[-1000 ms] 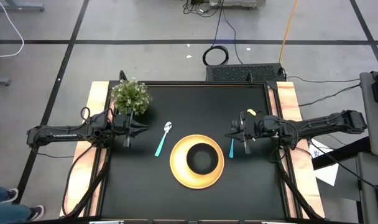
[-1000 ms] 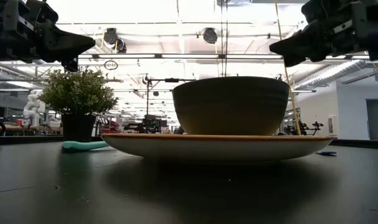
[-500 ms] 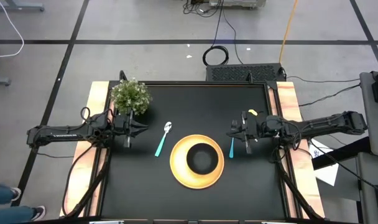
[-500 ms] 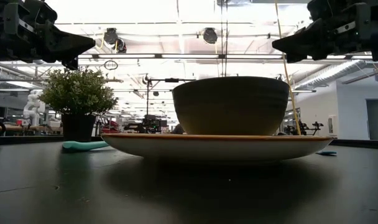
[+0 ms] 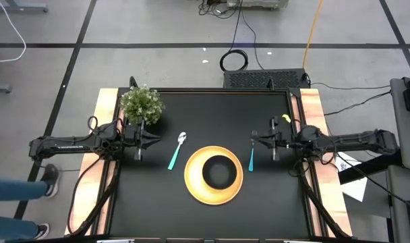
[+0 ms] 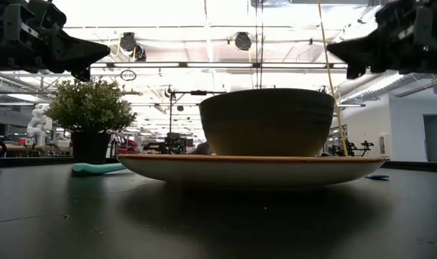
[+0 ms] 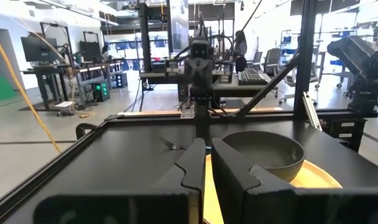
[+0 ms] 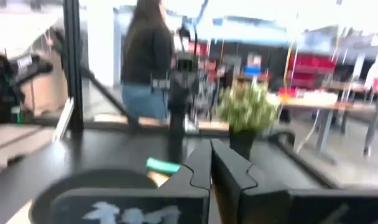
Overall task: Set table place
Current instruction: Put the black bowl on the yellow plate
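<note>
The round yellow plate (image 5: 194,183) lies at the middle of the black table (image 5: 212,108), with the black bowl (image 5: 219,171) standing on it. The teal-handled spoon (image 5: 176,152) lies flat to the plate's left. The teal-handled fork (image 5: 251,158) lies flat to its right. My left gripper (image 5: 156,140) hovers shut and empty left of the spoon, above the table (image 6: 96,50). My right gripper (image 5: 253,140) hovers shut and empty just right of the fork's far end, high above the table (image 6: 333,50).
A small bushy green potted plant (image 5: 141,103) stands at the table's far left corner, beside my left arm. Wooden strips (image 5: 102,135) run along both short sides. A person's legs (image 5: 16,189) show on the floor left of the table.
My right gripper has drawn back toward the table's right edge, staying above the table and shut. The plate, bowl, spoon and fork lie as before. A person has walked in on the floor at the left.
</note>
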Controlling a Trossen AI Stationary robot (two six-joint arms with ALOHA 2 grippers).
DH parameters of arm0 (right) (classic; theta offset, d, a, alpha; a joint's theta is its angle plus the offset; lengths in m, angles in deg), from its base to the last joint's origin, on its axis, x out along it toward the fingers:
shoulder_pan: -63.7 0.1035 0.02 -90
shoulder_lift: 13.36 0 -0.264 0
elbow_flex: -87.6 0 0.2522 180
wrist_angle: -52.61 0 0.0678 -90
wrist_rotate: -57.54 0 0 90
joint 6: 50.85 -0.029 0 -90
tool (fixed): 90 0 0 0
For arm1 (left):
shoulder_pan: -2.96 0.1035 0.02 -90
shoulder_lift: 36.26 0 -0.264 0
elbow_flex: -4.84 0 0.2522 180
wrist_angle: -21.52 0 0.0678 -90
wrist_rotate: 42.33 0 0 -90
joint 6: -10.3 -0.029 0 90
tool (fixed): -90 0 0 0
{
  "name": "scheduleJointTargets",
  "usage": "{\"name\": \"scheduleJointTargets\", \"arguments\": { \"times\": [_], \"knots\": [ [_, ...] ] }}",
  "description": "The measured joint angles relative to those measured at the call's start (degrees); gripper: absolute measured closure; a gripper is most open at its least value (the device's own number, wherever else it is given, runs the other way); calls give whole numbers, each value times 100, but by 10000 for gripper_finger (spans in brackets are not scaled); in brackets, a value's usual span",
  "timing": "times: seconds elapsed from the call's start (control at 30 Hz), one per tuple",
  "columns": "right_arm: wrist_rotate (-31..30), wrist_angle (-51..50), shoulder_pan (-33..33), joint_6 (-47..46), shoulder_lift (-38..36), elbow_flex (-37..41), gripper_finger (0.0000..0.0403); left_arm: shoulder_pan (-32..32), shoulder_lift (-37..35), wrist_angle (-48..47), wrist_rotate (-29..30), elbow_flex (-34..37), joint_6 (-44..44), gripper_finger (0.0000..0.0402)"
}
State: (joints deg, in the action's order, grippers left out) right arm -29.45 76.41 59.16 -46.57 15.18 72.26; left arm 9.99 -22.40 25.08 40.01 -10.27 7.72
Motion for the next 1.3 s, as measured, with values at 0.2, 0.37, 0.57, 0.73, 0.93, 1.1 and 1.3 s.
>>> {"name": "scheduleJointTargets", "arguments": {
  "times": [0.2, 0.37, 0.57, 0.73, 0.93, 1.1, 1.3],
  "knots": [
    [9, -35, 0, 91, -17, 52, 403, 1, 1, -4, 2, 0, 27, 369],
    [16, -49, 0, 89, -15, 59, 403, 1, 1, -7, 20, 0, -10, 369],
    [20, -49, 0, 71, -15, 65, 403, -1, 0, -26, 20, 0, -12, 369],
    [22, 37, 0, 71, -15, 70, 403, 0, -1, -50, 21, 0, -6, 369],
    [22, 74, 0, 48, -13, 72, 403, 1, 1, -48, 22, 0, 40, 369],
    [22, 76, 0, -14, -13, 74, 403, -1, 0, -78, 22, 0, 366, 369],
    [22, 76, 0, -16, -13, 74, 403, 0, -1, -243, -88, 0, 500, 369]
  ]
}}
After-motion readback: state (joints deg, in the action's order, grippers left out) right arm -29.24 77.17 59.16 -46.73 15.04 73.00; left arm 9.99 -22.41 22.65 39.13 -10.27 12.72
